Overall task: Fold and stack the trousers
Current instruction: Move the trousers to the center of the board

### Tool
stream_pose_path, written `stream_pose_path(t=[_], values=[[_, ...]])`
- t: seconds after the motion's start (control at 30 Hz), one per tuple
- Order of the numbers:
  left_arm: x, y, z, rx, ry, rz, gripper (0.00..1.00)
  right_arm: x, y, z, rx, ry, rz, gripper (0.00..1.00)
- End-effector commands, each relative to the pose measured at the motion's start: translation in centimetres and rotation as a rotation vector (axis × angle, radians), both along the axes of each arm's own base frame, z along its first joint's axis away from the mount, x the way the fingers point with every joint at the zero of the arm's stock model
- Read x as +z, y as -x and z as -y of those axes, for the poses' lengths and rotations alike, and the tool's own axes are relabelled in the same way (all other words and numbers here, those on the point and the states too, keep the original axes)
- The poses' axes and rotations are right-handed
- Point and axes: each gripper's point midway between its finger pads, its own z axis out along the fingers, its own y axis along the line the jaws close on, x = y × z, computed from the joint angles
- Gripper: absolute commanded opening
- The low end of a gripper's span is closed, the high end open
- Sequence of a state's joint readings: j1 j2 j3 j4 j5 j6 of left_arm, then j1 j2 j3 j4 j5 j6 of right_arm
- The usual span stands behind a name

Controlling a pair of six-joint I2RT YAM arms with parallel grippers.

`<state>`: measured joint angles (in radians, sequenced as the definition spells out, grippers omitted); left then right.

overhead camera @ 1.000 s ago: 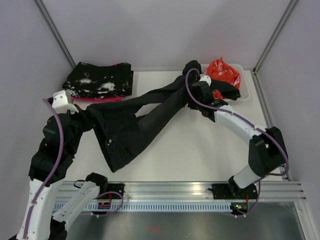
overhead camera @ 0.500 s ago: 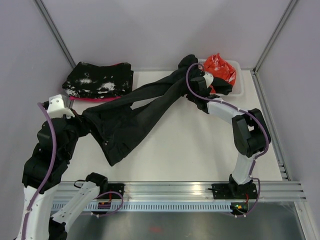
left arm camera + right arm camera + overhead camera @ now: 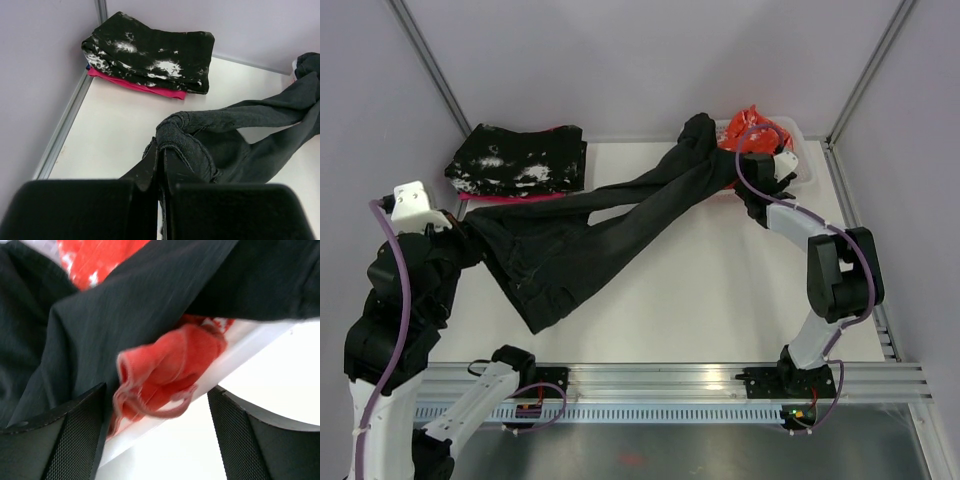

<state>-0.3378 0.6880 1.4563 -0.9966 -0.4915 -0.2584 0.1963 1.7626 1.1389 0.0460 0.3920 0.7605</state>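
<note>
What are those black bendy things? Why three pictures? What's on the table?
They are two robot arms, screwed to the near edge of a white table. One picture looks down from above; the other two come from small cameras on each wrist. The left fingers are pinched shut on black trousers, which stretch across the table. The right fingers stand open by an orange-red cloth in a bin. At the back lies a folded speckled black cloth on a pink one.

Robot lab cell, white table (image 3: 740, 290) was boxed in by plain grey wall panels (image 3: 650, 60) on metal posts (image 3: 432, 68), aluminium rail (image 3: 660, 378) carried two arm bases (image 3: 800, 382).
</note>
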Motion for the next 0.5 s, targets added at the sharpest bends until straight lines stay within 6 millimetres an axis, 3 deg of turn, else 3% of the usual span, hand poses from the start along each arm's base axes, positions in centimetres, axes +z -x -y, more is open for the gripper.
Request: stream_pose_path(t=[0.0,0.23,0.33,0.37,0.47], values=[[3.3,-0.2,-1.3,0.055,-0.038,0.096,0.02,2.5,-0.9,2.2,-0.111,-0.006,0.074,0.86],[4.5,0.6,-2.8,0.116,-0.081,0.122,0.02,-0.3,-1.1,6.1,-0.319,-0.041,0.038,0.71],[5.4,1.3,-3.7,0.15,-0.098,0.143,0.02,-1.5,-0.5,6.6,-0.358,-0.034,0.008,0.51],[5.7,1.5,-3.9,0.159,-0.101,0.149,0.02,-1.6,-0.2,7.1,-0.387,-0.024,0.004,0.35],[6.6,1.8,-4.3,0.175,-0.116,0.161,0.02,-1.7,0.9,8.0,-0.45,-0.015,-0.005,0.01]])
